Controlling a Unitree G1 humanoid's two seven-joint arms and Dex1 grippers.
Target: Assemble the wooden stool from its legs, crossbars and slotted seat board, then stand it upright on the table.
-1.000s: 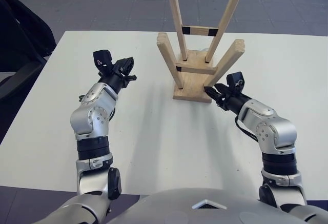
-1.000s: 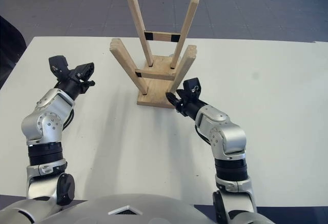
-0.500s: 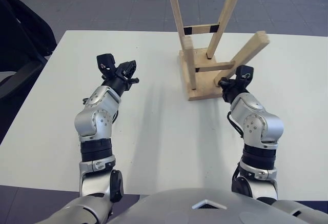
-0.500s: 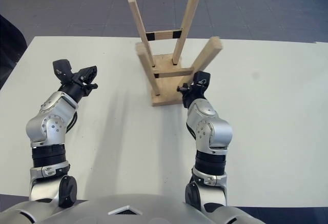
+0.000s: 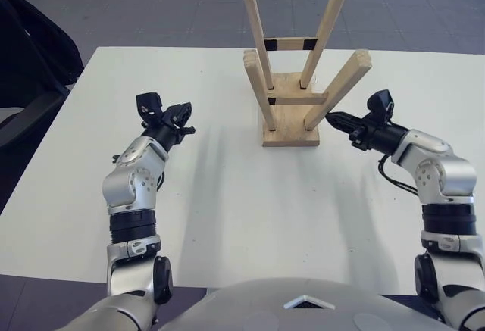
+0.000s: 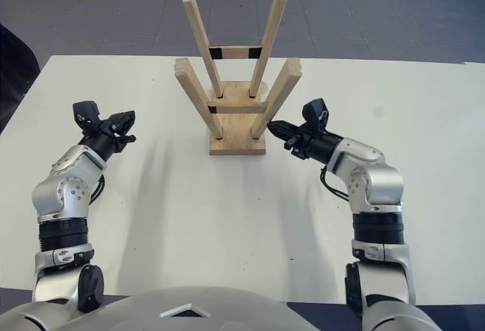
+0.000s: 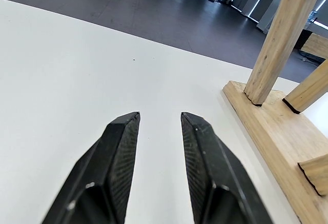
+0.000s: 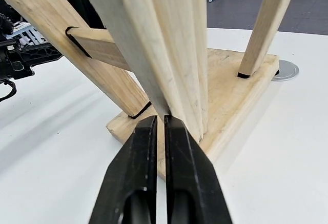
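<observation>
- Stool (image 5: 292, 96) sits upside down near the far middle of the white table (image 5: 250, 195), between the two arms.
- Seat board (image 5: 290, 132) lies flat on the tabletop. All four legs are socketed in it and point upward, splaying outward.
- Two far legs (image 5: 256, 28) rise tallest in the head views. Two near legs (image 5: 339, 88) lean out to either side.
- Upper crossbar (image 5: 291, 44), black at both ends, spans the far pair. Lower crossbar (image 5: 294, 100) spans the near pair, just above the board.
- Left gripper (image 7: 159, 119) hovers low over bare tabletop, well to the left of the stool and aimed past its left side. Fingers are parted with a clear gap and nothing between them.
- Right gripper (image 8: 160, 119) is on the stool's right side, its tip beside the near right leg, partway up it and well above the board. Fingers are pressed nearly together with only a thin slit, and they grip nothing. Cannot tell whether the tips actually touch the wood.
- Small round metal disc (image 8: 284, 70) is set in the tabletop just behind the seat board's far corner.
</observation>
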